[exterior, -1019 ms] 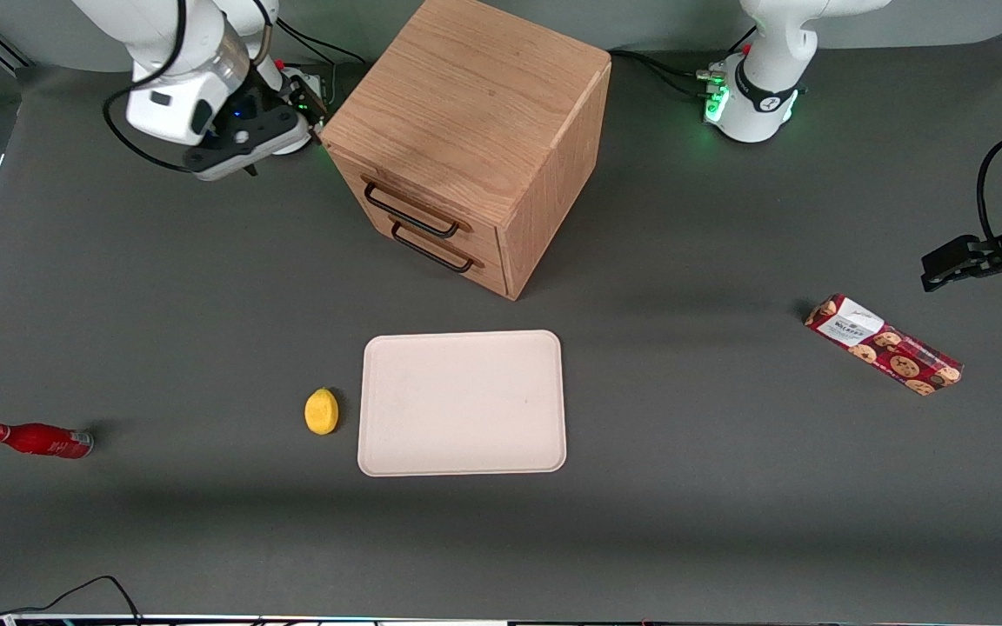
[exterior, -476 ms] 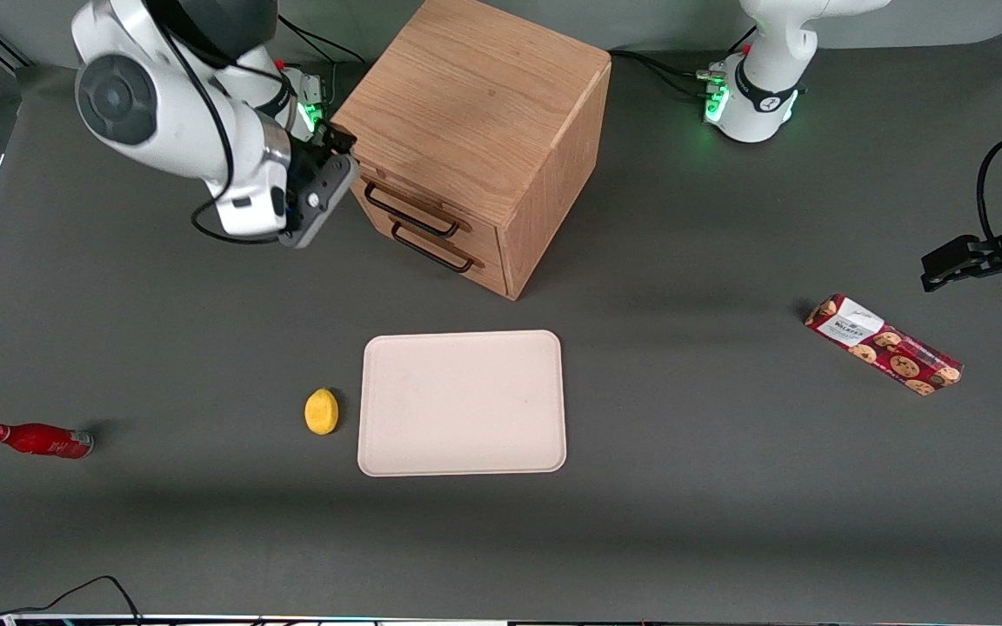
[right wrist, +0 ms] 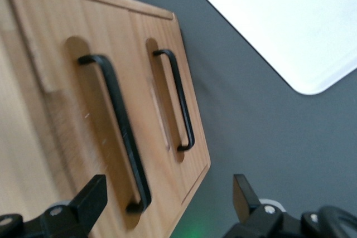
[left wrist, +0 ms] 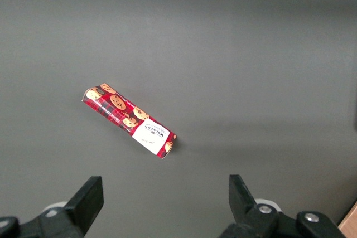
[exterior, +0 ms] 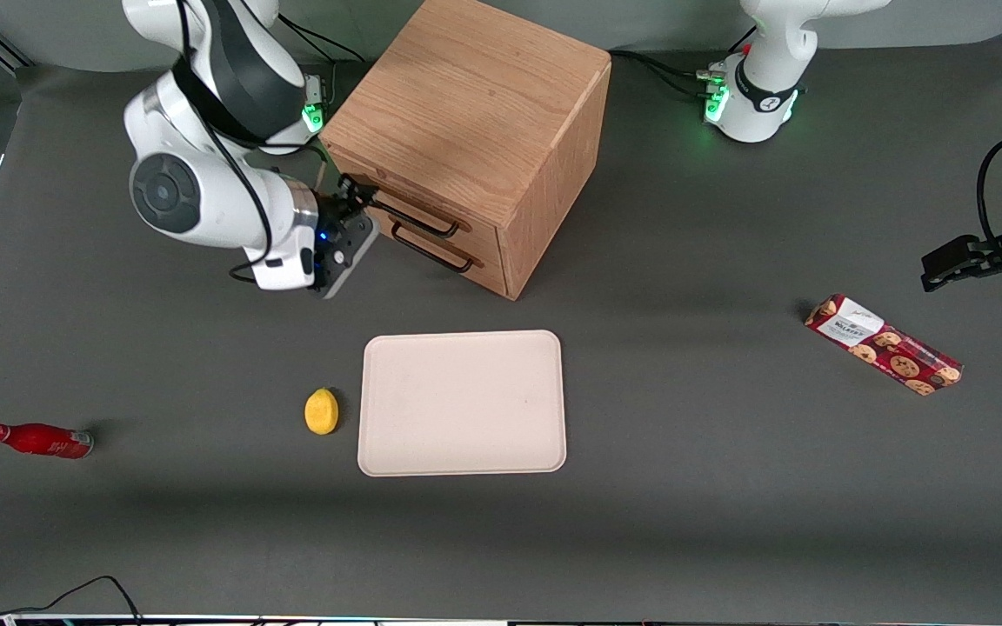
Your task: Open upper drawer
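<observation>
One wooden cabinet [exterior: 470, 130] stood near the tabletop [exterior: 205, 539] edge farthest from the front camera, carrying two drawers, each with one thin black wire handle. The upper drawer [exterior: 418, 209] sat closed and flush in the cabinet face, directly above the lower drawer [exterior: 442, 250], which was also closed. In the right wrist view both fronts were seen close up, the upper drawer [right wrist: 83, 132] with its handle [right wrist: 120, 129] and the lower drawer [right wrist: 167, 98] beside it. One pale rectangular tray [exterior: 463, 402] lay flat on the tabletop, nearer the front camera than the cabinet, with one yellow lemon [exterior: 321, 410] just beside its short edge. One red bottle [exterior: 38, 440] lay on its side toward the working arm's end of the tabletop. One red cookie box [exterior: 882, 344] lay toward the parked arm's end, also seen in the left wrist view [left wrist: 129, 121]. Nothing stood between the end effector and the drawer fronts. The right arm was bent low with its wrist turned toward the cabinet face, and the end effector [exterior: 362, 198] was held in front of the upper drawer at the handle's end. Its fingers [right wrist: 89, 196] were spread apart, gripping nothing.
</observation>
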